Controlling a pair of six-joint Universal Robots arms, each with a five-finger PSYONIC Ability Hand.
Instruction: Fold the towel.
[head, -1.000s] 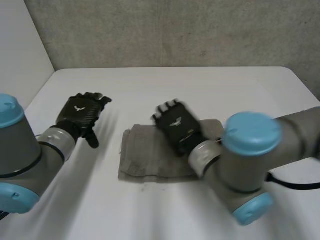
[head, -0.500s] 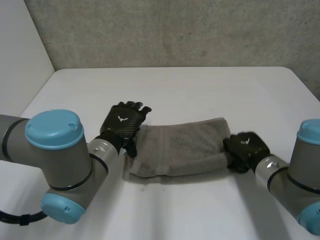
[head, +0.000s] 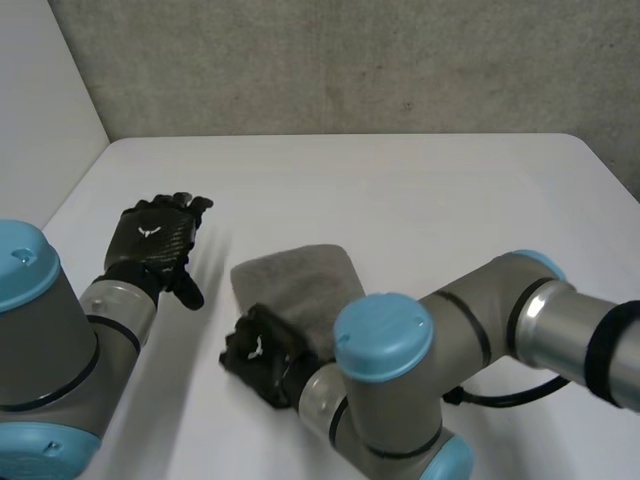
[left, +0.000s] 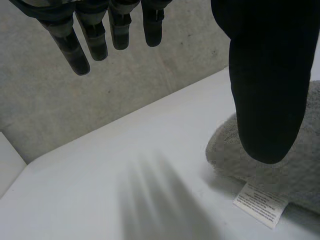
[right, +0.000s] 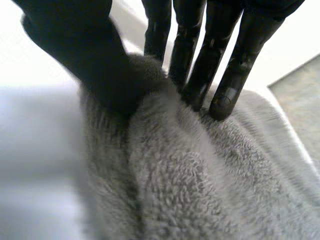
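Note:
The grey towel (head: 297, 283) lies folded into a small, thick stack in the middle of the white table (head: 400, 190). My right hand (head: 262, 356) sits at the stack's near left corner. In the right wrist view its thumb (right: 85, 55) and straight fingers (right: 220, 65) pinch a ridge of the towel (right: 190, 190) between them. My left hand (head: 155, 240) hovers open over bare table, left of the towel and apart from it. Past the left hand's thumb (left: 265, 75) lies the towel's edge (left: 295, 165) with a white label (left: 260, 202).
The table's left edge (head: 70, 200) is close to my left hand. A grey wall (head: 350, 60) stands behind the table. My right arm (head: 480, 330) reaches across the near side of the table, over the spot where the towel's right half lay.
My right hand has carried the towel's right end over to the left, so the towel is now half as wide. My left hand has drawn back left, off the towel's left edge.

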